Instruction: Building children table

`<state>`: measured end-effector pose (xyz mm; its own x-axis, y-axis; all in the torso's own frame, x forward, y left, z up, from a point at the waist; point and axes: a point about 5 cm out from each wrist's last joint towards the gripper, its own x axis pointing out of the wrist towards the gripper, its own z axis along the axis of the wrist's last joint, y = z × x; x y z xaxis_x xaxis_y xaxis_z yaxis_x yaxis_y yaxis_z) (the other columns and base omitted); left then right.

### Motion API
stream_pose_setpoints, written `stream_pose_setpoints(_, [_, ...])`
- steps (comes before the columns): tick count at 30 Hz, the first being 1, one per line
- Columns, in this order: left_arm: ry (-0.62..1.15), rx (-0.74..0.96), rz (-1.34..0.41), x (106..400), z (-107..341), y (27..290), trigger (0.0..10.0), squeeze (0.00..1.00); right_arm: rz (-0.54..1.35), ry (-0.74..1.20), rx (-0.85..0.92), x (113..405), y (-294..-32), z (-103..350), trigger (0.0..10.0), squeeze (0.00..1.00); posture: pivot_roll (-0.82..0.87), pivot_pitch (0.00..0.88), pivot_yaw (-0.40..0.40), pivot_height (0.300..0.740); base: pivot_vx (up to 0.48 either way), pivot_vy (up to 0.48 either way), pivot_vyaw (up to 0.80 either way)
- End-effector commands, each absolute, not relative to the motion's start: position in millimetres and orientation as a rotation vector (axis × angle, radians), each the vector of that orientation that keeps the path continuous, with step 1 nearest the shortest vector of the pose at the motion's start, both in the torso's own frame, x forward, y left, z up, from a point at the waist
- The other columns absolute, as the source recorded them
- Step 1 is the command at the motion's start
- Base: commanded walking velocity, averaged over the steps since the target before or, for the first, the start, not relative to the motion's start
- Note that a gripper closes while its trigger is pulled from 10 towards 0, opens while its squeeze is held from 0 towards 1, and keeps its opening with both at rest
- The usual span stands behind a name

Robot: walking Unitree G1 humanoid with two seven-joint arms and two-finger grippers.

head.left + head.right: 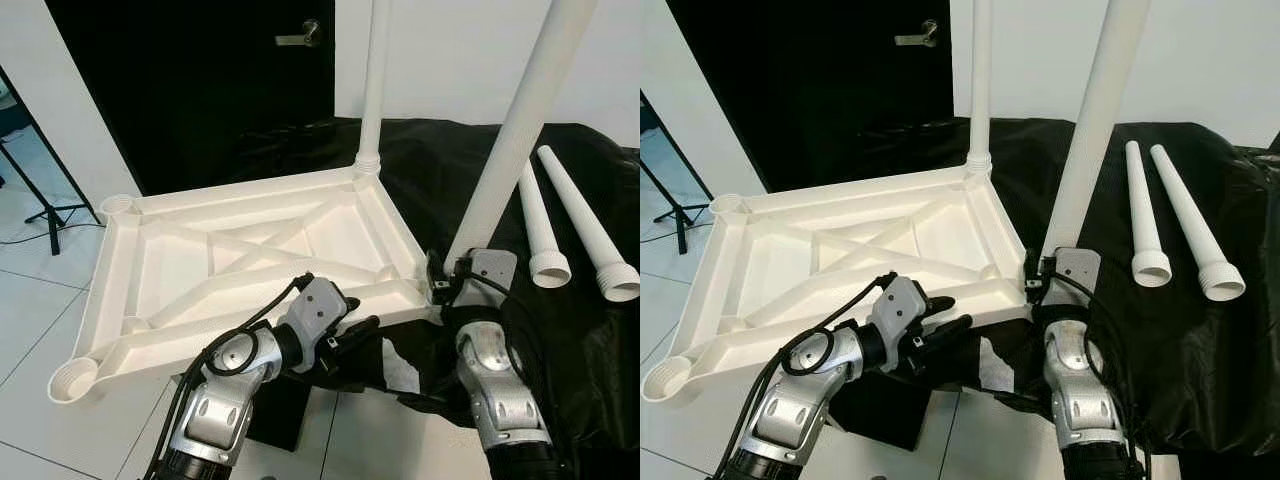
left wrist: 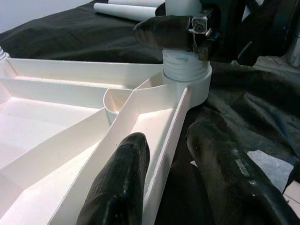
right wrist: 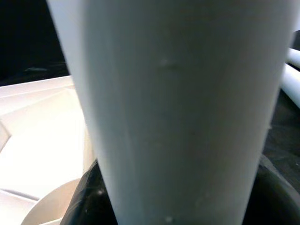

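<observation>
Black sheeting lay beneath the upturned tabletop (image 1: 250, 250); left gripper (image 2: 168, 183) straddled its rim while right gripper (image 1: 450, 280) clasped the leg (image 1: 520, 130) at right of frame, best kept upright while screwed home.

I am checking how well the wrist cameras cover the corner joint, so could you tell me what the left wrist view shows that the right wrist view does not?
Left wrist view: the left gripper fingers straddling the tabletop edge rib, and the threaded collar seated in the corner socket, the right gripper clamped just above.

Right wrist view: the table leg shaft, close up.

Both: that leg, white tabletop ribs, spare legs on black cloth.
</observation>
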<state>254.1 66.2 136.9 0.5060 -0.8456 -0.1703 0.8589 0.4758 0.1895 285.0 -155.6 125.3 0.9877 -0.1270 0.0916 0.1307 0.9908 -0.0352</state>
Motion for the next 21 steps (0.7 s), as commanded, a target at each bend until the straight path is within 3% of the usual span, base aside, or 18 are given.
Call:
stream_pose_setpoints(1, [0.049,0.270,-0.946,260,136,69,10.0,0.00,-0.180,0.008,-0.044,277,-157,106,10.0,0.00,0.03,0.000,0.015,0.740,0.000,0.000,0.00])
stream_pose_setpoints(7, [0.042,0.267,-0.933,264,139,69,10.0,0.00,-0.179,-0.001,-0.036,276,-157,108,10.0,0.00,0.04,0.000,0.005,0.740,0.000,0.000,0.00])
stream_pose_setpoints(8, [0.036,0.253,-0.917,265,141,70,10.0,0.00,-0.181,-0.008,-0.048,277,-160,110,10.0,0.87,0.05,0.000,0.002,0.740,0.000,0.000,0.00])
stream_pose_setpoints(10, [0.035,0.247,-0.910,265,141,71,10.0,0.00,-0.185,-0.010,-0.052,277,-161,110,10.0,0.87,0.05,0.000,0.002,0.740,0.000,0.000,0.00])
stream_pose_setpoints(11, [0.035,0.245,-0.906,265,141,72,10.0,0.00,-0.182,-0.011,-0.053,277,-161,110,10.0,1.00,0.05,0.000,-0.001,0.740,0.000,0.000,0.00])
stream_pose_setpoints(21, [0.037,0.257,-0.901,264,139,74,10.0,0.00,0.036,-0.077,-0.050,278,-169,123,10.0,1.00,0.05,0.000,-0.004,0.740,0.000,0.000,0.00])
